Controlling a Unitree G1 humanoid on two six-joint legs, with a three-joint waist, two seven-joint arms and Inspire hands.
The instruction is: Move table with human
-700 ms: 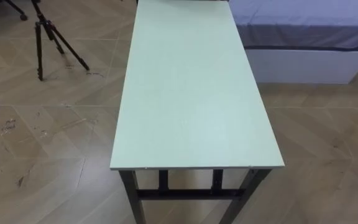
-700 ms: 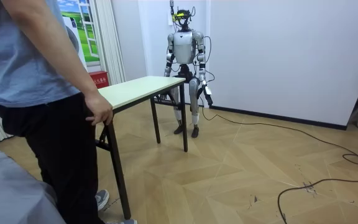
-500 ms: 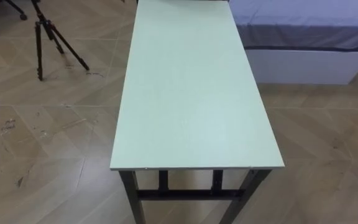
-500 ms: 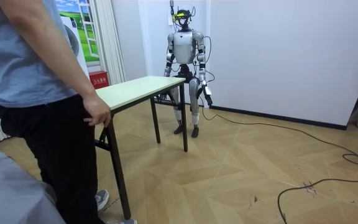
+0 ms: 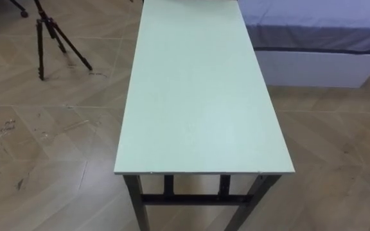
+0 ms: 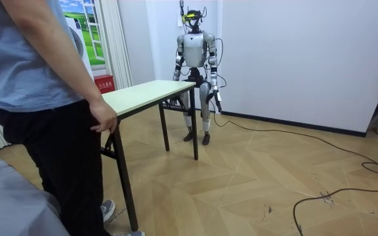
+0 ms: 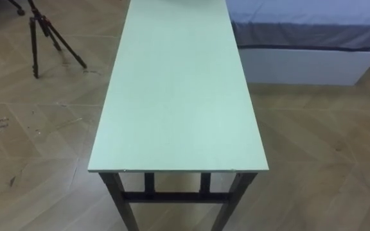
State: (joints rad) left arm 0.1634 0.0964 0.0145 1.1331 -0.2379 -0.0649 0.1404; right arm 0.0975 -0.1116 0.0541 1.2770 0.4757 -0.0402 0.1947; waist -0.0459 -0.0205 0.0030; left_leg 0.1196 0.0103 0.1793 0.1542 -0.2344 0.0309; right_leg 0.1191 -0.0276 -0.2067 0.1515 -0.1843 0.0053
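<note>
- table (image 5: pixel 198 96): pale green top, black legs
- floor (image 5: pixel 56 128): light brown wood, chevron pattern (some dark scuffs)
- tripod (image 5: pixel 44 38): black
- bed (image 5: pixel 313 25): grey-blue cover, white base
- person (image 6: pixel 38 65): blue shirt, black trousers

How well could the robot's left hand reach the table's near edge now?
Probably yes: the robot stands right at the end of the table, its left hand hanging beside it, nothing between.

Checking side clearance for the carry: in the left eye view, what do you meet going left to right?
black three-legged tripod → pale green rectangular table on black metal legs → low bed with a grey-blue sheet and white base
</note>
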